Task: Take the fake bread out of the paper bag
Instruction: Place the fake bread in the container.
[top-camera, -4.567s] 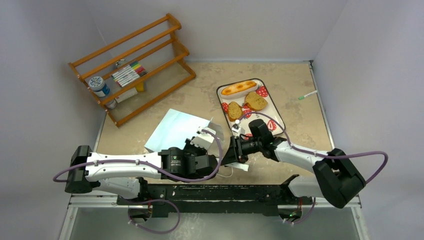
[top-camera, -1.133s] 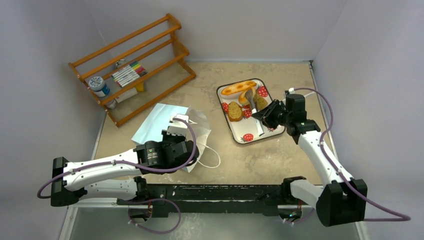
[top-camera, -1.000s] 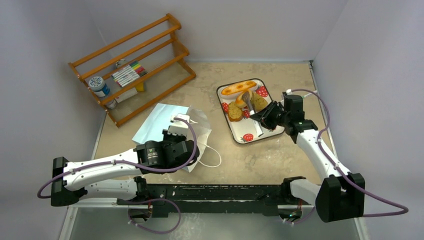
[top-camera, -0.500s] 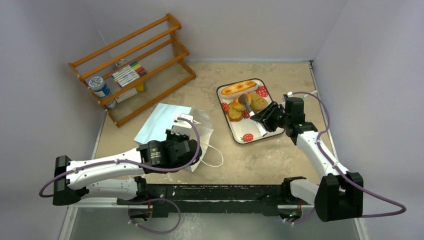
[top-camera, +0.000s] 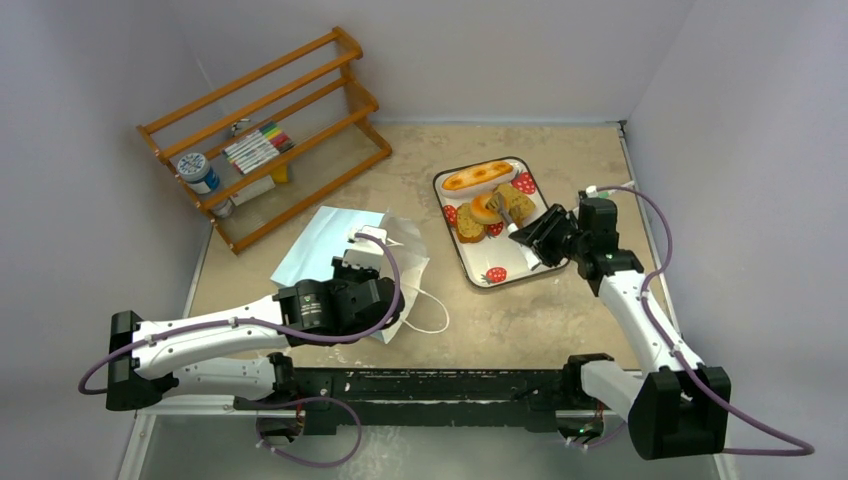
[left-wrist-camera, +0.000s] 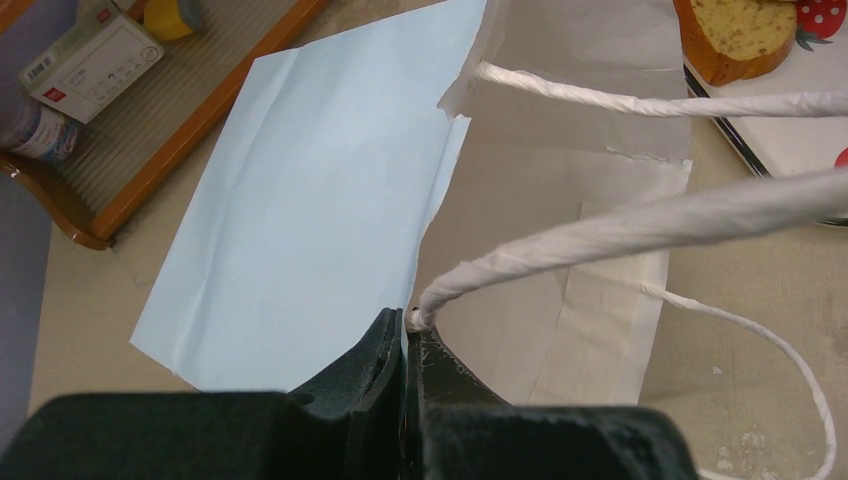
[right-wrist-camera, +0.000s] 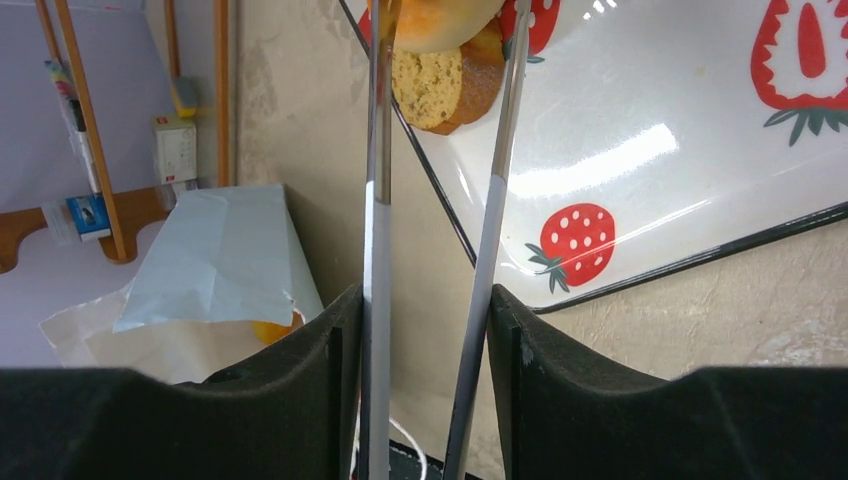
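Your left gripper (left-wrist-camera: 408, 325) is pressed together on a white cord handle (left-wrist-camera: 560, 235) of the bag (top-camera: 335, 243), right where the cord meets the paper. The bag is held up at its mouth edge, left of the tray (top-camera: 520, 268), with its blue side up and its white open mouth turned toward the tray. In the right wrist view you can see something orange (right-wrist-camera: 270, 330) just inside that mouth, but what it is I cannot tell. Your right gripper (right-wrist-camera: 425, 300) holds the tongs (right-wrist-camera: 378, 240): both metal arms run between its fingers and point to the far half of the tray. A bagel (top-camera: 487, 208) sits between the tong tips, over the tray and partly on top of the toast (top-camera: 470, 222); whether the tips squeeze it or only stand beside it I cannot tell, because the top edge of the wrist view cuts it off. A second slice (top-camera: 520, 204) lies just right of the bagel, and the loaf (top-camera: 478, 176) lies across the far end of the tray, apart from the tongs. The near part of the tray shows only its strawberry print. A wooden rack (top-camera: 265, 135) with markers stands at the far left, well apart from both arms.
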